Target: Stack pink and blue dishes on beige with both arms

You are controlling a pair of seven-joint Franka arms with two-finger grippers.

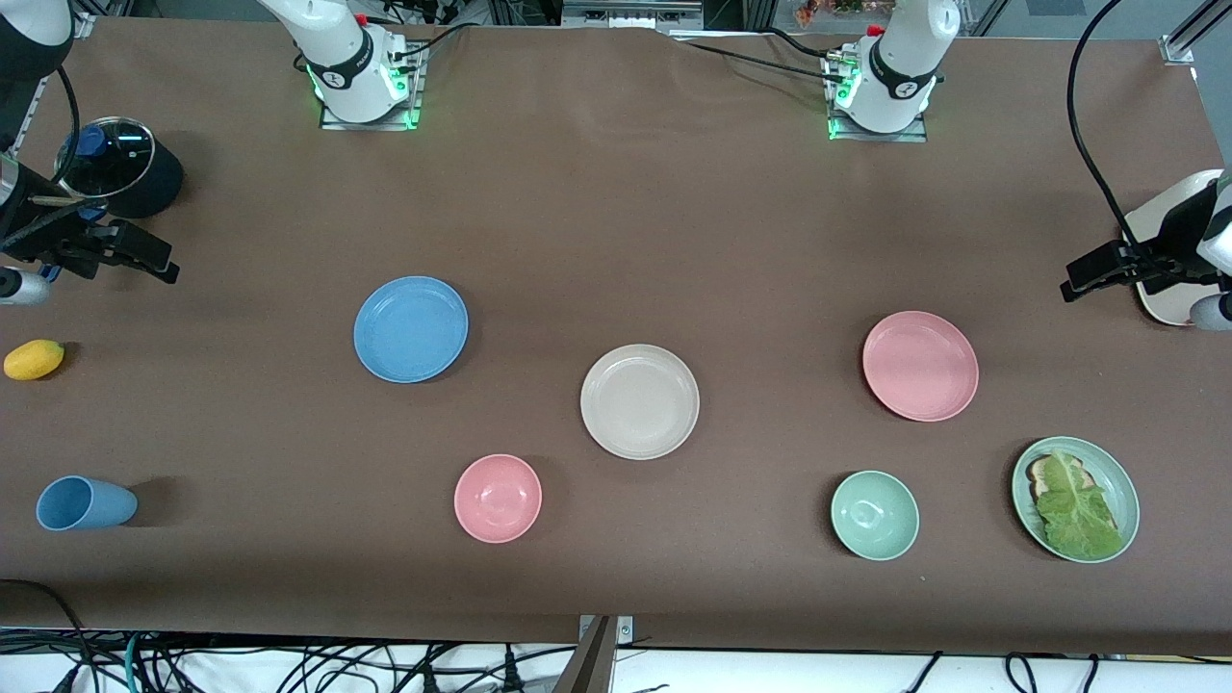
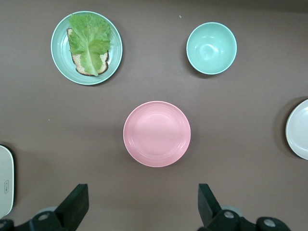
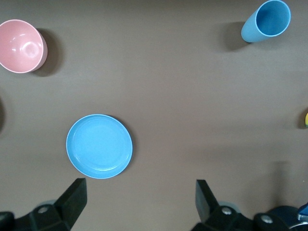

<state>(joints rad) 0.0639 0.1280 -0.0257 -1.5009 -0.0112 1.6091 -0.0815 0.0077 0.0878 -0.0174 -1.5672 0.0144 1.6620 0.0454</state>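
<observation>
The beige plate (image 1: 639, 401) lies flat mid-table, and its edge shows in the left wrist view (image 2: 299, 130). The sky-blue plate (image 1: 411, 329) (image 3: 99, 146) lies toward the right arm's end. The salmon-pink plate (image 1: 920, 366) (image 2: 157, 134) lies toward the left arm's end. All three are apart and bare. My right gripper (image 1: 159, 262) (image 3: 139, 190) hangs open and empty over bare table at the right arm's end. My left gripper (image 1: 1076, 279) (image 2: 143, 195) hangs open and empty at the left arm's end, beside the toaster.
Nearer the camera stand a pink bowl (image 1: 498, 498), a green bowl (image 1: 874, 515), a green plate (image 1: 1121, 481) with bread and lettuce, and a blue cup (image 1: 85, 503). A lidded black pot (image 1: 120, 164) and a yellow fruit (image 1: 34, 359) sit at the right arm's end, a cream toaster (image 1: 1155, 226) at the left arm's.
</observation>
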